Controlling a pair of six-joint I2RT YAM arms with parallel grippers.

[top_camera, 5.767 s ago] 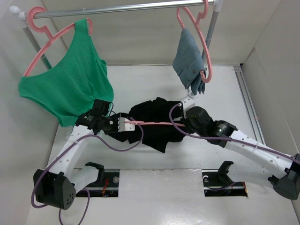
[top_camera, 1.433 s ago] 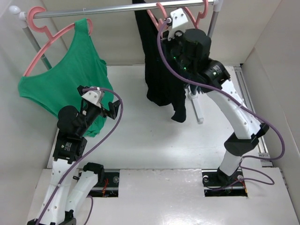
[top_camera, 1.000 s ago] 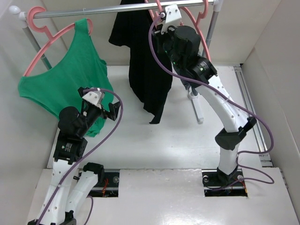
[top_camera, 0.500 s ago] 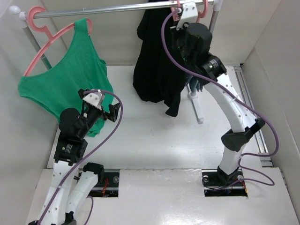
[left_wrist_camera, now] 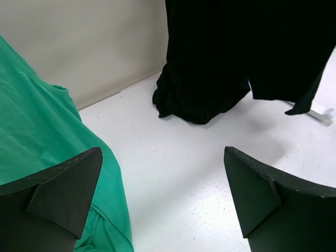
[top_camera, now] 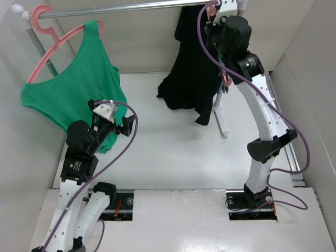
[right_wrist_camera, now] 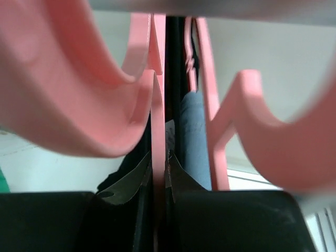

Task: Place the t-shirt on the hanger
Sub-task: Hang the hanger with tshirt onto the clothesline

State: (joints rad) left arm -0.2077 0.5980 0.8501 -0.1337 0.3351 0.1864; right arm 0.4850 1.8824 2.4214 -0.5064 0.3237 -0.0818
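Jaws of the left gripper [left_wrist_camera: 163, 157] stand wide apart with nothing between them. That arm is drawn up near its base, just beside the hem of the green top [top_camera: 73, 94] and well apart from the work. Farther off, up at the rail [top_camera: 115, 8], the right gripper [right_wrist_camera: 159, 163] is clamped on the thin pink stem of the hanger [right_wrist_camera: 157, 105].

The t-shirt [top_camera: 191, 68] hangs from that hanger in a long black drape, its lower edge close above the table [top_camera: 168, 157]. From the overhead view I cannot tell whether it touches. By the look of it the shirt is already on the hanger. What seems left is to seat the hook over the rail and let go. The wrist view is too blurred to show whether the hook is over the rail yet.

Just beside it hangs the grey-blue garment [right_wrist_camera: 194, 142] on a second pink hanger [right_wrist_camera: 210, 121], so the spot is crowded.

The table is white and smooth, shut in by plain pale walls [top_camera: 310, 52].
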